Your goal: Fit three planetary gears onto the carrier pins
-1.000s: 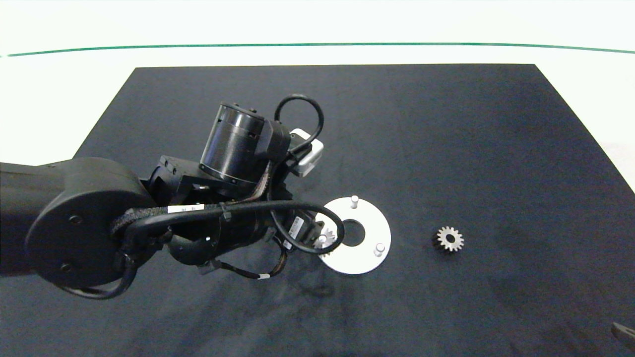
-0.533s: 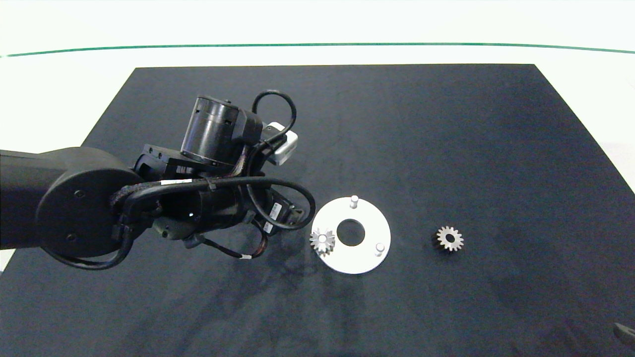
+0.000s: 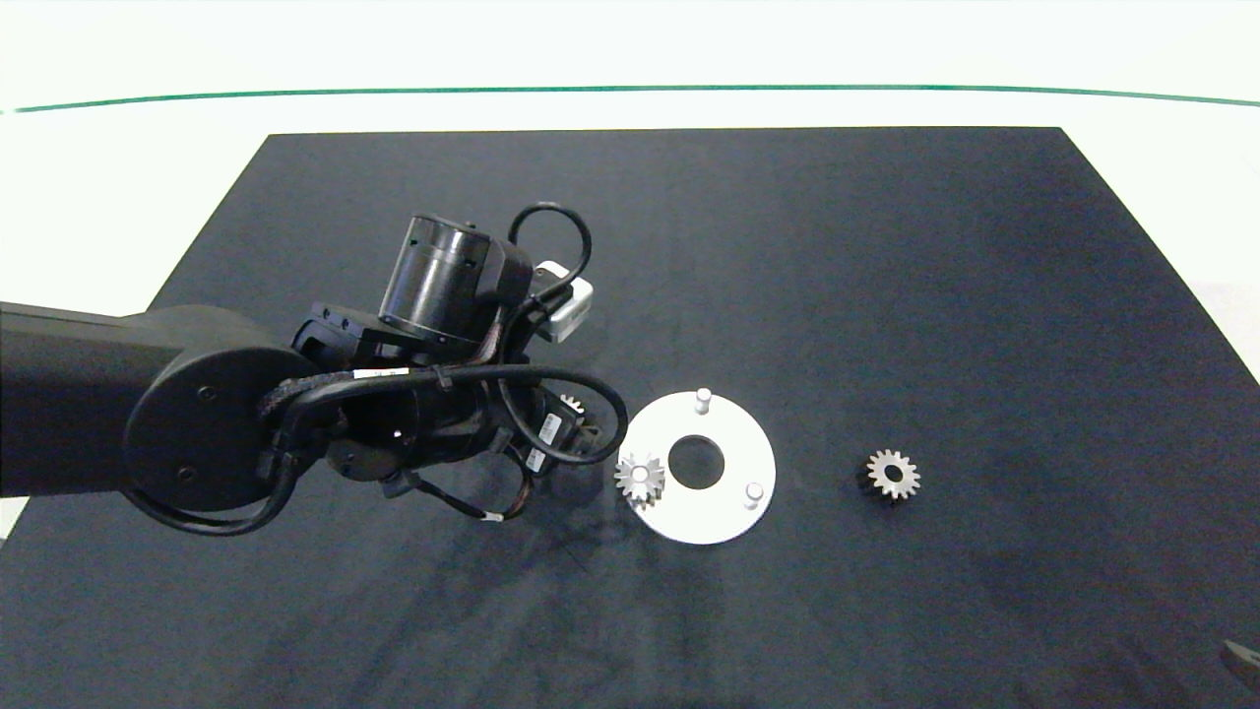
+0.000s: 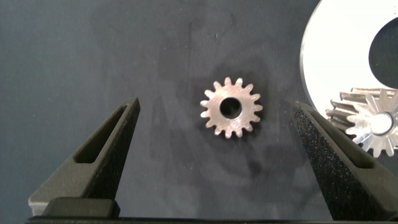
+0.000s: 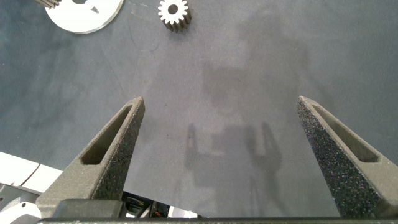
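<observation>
Black arm links hide most of the left gripper (image 3: 566, 418) overhead; one gear (image 3: 640, 480) sits pinned on the white disc (image 3: 728, 512). Left wrist: fingers spread around a loose gear (image 4: 231, 107). Right wrist: the right gripper (image 5: 227, 149) open, disc cut off, another gear (image 5: 173, 13) nearby.

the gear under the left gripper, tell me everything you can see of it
The gear is small, silver-grey and looks like metal, a spur type with short blunt teeth all round and a round centre bore. It lies flat on the dark mat, free of any pin, just beside the white disc without touching it. The left gripper hangs over it, open, a finger on either side and neither touching. In the head view only its edge peeks from under the arm.
</observation>
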Robot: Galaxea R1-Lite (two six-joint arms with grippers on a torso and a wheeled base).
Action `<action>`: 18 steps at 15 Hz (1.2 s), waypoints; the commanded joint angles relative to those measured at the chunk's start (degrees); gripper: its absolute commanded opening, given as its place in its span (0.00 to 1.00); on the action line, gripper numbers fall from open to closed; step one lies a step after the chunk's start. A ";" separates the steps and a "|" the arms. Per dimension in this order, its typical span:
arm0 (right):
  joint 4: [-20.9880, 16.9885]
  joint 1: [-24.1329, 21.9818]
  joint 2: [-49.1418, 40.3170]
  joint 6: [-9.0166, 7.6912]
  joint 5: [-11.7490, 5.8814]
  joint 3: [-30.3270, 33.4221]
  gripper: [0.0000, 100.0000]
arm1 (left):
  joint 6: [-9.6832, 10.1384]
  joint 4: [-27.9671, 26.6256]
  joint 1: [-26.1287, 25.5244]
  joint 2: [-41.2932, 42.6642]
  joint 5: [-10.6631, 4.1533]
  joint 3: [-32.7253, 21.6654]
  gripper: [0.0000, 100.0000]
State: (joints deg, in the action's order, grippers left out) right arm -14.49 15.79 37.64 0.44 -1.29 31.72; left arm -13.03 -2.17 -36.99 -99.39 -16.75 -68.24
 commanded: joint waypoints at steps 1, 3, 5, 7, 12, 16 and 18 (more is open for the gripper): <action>-0.10 0.03 -0.03 0.00 -0.03 0.01 1.00 | -0.06 -0.03 -0.02 -1.33 -0.13 0.04 1.00; -0.10 0.03 -0.12 0.00 -0.11 0.01 1.00 | -0.06 1.03 0.16 -1.60 0.05 0.30 1.00; -0.10 0.03 -0.20 0.00 -0.11 0.01 1.00 | -0.15 1.55 0.25 -1.86 0.49 1.01 1.00; -0.10 0.03 -0.20 0.00 -0.11 0.01 1.00 | -0.15 1.64 0.86 -1.95 0.84 1.18 1.00; -0.10 0.03 -0.12 0.00 -0.03 0.01 1.00 | -0.15 1.99 1.48 -1.95 1.63 2.24 1.00; -0.10 0.03 -0.20 0.00 -0.11 0.01 1.00 | -0.15 4.89 1.21 -2.04 1.98 3.99 1.00; -0.10 0.03 -0.20 0.00 -0.11 0.01 1.00 | -0.15 5.16 1.21 -2.39 1.98 4.08 0.96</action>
State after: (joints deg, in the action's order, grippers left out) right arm -14.52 15.79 37.46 0.44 -1.37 31.72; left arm -13.12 2.97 -35.74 -101.54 -14.65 -64.28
